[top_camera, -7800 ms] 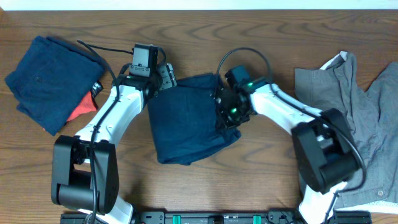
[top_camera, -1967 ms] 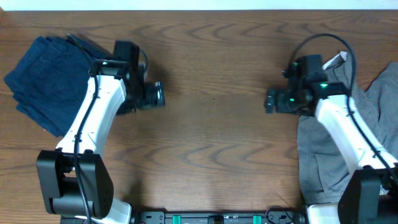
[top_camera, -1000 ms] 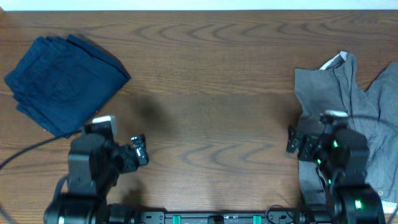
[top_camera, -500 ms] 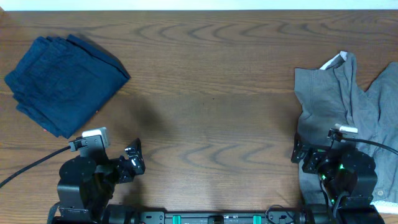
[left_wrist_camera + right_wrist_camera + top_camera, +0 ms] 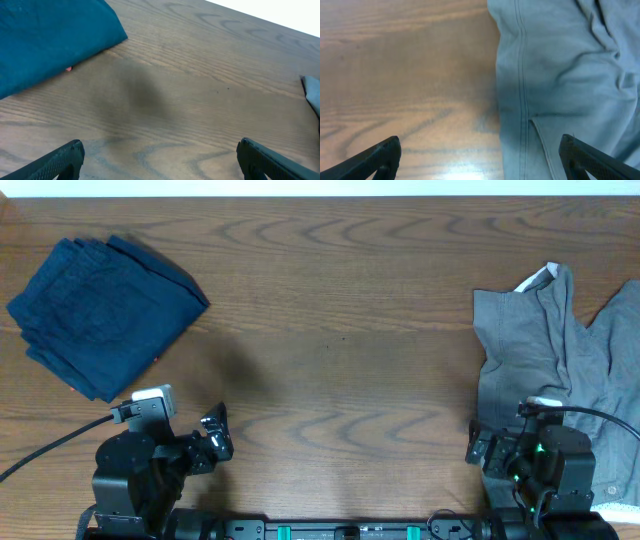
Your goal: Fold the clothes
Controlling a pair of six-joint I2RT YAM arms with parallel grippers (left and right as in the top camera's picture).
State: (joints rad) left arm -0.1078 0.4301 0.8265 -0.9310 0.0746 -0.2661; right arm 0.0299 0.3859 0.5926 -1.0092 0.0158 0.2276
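Observation:
The folded dark navy clothes (image 5: 105,310) lie stacked at the table's far left, and in the left wrist view their edge (image 5: 50,40) fills the upper left. Light grey shorts (image 5: 550,350) lie crumpled and unfolded at the right, a whitish lining showing at their top. My left gripper (image 5: 217,435) hangs open near the front edge, well short of the navy stack, with bare wood between its fingers (image 5: 160,150). My right gripper (image 5: 478,445) is open at the front right, over the left hem of the grey shorts (image 5: 560,75), holding nothing (image 5: 480,145).
Bare brown wood table (image 5: 340,350) stretches between the two piles. A black cable (image 5: 50,438) trails from the left arm toward the left edge. Both arm bases sit at the front edge.
Over the last few seconds both arms drew back toward the front edge, away from the piles. The left arm then held still; the right slid slightly nearer the front. The left gripper stayed open; the right one opened.

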